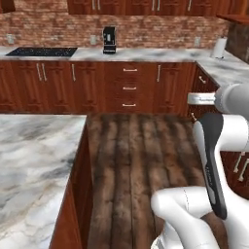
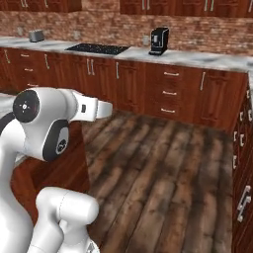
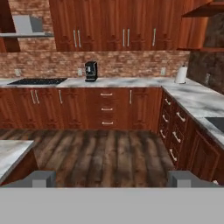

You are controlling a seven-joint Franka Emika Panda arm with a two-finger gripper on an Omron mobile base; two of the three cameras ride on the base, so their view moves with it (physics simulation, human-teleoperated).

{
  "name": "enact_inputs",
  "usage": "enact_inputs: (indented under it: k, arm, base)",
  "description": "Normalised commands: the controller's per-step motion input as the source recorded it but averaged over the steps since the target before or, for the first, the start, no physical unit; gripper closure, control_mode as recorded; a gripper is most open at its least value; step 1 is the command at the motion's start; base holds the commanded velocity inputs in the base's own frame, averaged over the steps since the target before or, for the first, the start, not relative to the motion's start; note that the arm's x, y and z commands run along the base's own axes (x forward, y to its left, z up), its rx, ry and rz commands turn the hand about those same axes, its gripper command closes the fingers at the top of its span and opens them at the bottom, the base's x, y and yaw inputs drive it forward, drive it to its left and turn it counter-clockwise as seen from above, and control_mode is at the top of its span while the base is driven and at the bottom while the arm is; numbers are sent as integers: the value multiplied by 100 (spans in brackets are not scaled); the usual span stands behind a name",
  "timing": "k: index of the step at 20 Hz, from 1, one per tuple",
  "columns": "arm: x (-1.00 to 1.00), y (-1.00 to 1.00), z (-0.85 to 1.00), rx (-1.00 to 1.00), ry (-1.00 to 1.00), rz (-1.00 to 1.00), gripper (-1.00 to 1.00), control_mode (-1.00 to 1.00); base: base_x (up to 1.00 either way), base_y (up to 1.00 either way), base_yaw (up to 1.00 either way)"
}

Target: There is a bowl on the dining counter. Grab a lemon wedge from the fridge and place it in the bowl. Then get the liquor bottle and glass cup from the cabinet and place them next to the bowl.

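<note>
Gripper (image 3: 112,179) at bottom of hand view: the two finger tips (image 3: 39,178) stand far apart, spread wide, nothing between them, aimed level across the kitchen.

Nearest surface: dining counter (image 1: 29,160), veined marble top on red-brown wood base, fills left and lower left of left base view; its corner shows at lower left of hand view. The part in frame carries nothing; it's cut off by the left and bottom edges.

Dark plank floor (image 1: 131,165) runs through mid-frame to the back cabinets.

Far side: wall counter (image 3: 113,82) in marble over red-brown drawers and doors, brick backsplash (image 3: 127,63) behind, upper cabinets (image 3: 122,26) at top. On it: black cooktop (image 3: 37,81) at left, black coffee machine (image 3: 91,71) centre, white paper towel roll (image 3: 181,75) at right. A second counter run (image 3: 194,98) comes forward along the right edge.

Grey range hood (image 3: 28,26) upper left, partly cropped. Dark patch on right counter, lower right of hand view, cut off — can't identify.
</note>
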Motion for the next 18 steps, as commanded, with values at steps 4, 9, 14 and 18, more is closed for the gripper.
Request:
enact_inputs:
  k: [4,9,14,18]
  arm:
    - [0,0,0,0,0,0,-100,100]
    - [0,0,0,0,0,0,-100,100]
    - [0,0,0,0,0,0,-100,100]
    - [0,0,0,0,0,0,-100,100]
  base:
    - [95,-55,52]
    - [92,-57,51]
    - [92,-61,49]
    - [76,-73,46]
